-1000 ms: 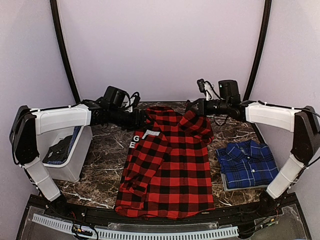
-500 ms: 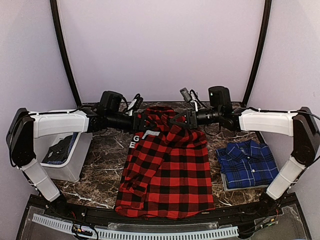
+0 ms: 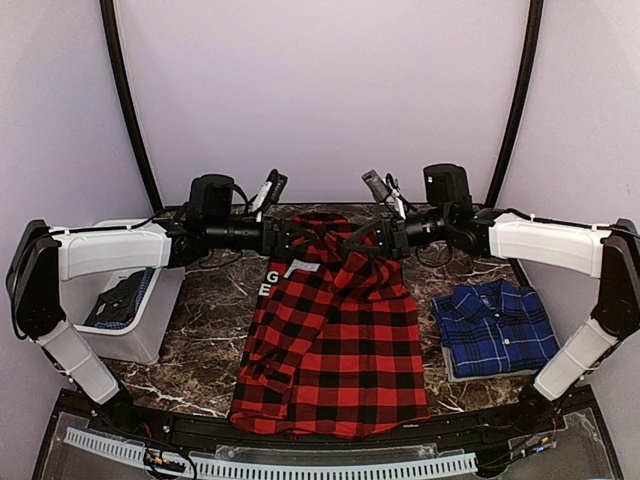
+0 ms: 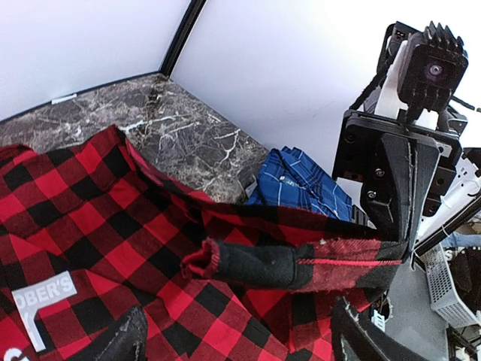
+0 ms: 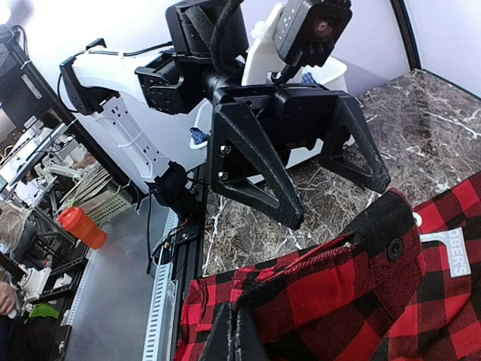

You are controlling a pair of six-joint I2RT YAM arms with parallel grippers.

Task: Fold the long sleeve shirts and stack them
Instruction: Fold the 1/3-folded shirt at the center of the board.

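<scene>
Left gripper (image 3: 288, 238): Your jaws stand wide apart with nothing between them (the right wrist view shows this plainly). It hovers over the collar end of the red shirt, facing the other arm.

Right gripper (image 4: 400, 252): Clamped on the cuff (image 4: 252, 267) of one sleeve (image 3: 358, 268), which it holds up off the cloth, just beside your open left jaws.

Red-and-black shirt (image 3: 335, 350): It lies spread in the middle of the marble table (image 3: 205, 300), collar at the far side and hem at the near edge. A white tag (image 3: 300, 267) shows near the collar. The raised sleeve drapes across the upper chest toward your left.

Blue plaid shirt (image 3: 495, 328): It sits on the right side of the table, near the red one but not touching it, folded into a compact rectangle with the collar on top.

Bin (image 3: 150, 340): White, at the far left, with dark cloth inside; I cannot tell what kind.

Done so far: The blue shirt looks finished. On the red shirt the left side seems turned in along the body, though that edge is too rumpled to be sure.

Left to do: By my reading, you lay this sleeve across, fold the body up, then set one shirt on the other.

Risk: The cuff hangs by a narrow pinch and could slip as you pass it over.
</scene>
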